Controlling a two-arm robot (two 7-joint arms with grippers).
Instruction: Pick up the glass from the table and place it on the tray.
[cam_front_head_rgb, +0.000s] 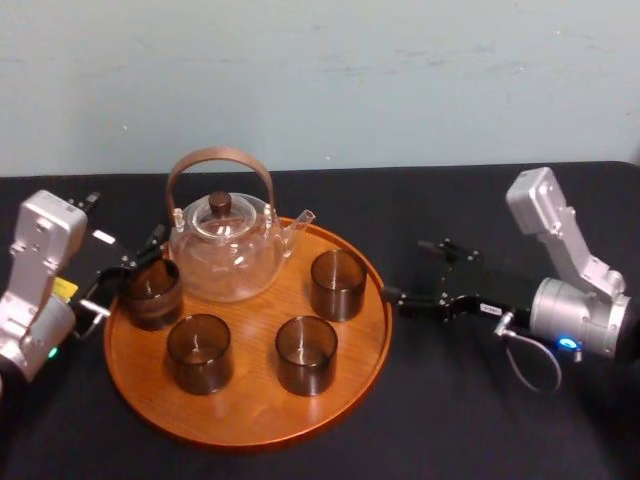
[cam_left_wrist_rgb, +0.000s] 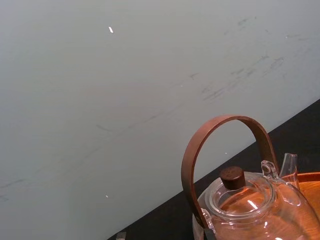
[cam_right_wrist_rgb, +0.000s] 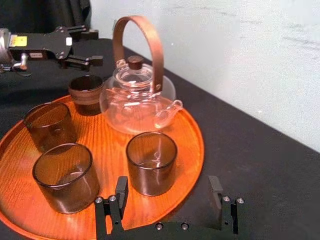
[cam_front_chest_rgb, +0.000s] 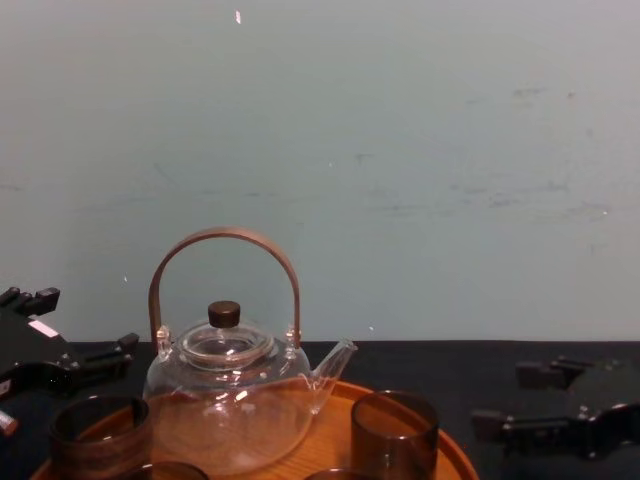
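Glass (cam_front_head_rgb: 152, 292) upright on the tray (cam_front_head_rgb: 245, 420), at its left rim, mouth up.
The left gripper (cam_front_head_rgb: 128, 270) is just beside it at the tray's left edge, fingers (cam_right_wrist_rgb: 82, 61) spread apart and holding nothing. The right gripper (cam_front_head_rgb: 412, 272) is over the surface (cam_front_head_rgb: 480, 400) near the tray's right rim, fingers likewise apart. A glass teapot (cam_front_head_rgb: 225, 250) and three more glasses (cam_front_head_rgb: 338, 284) share the tray. A yellow label (cam_right_wrist_rgb: 18, 40) on the left arm is too small to read.
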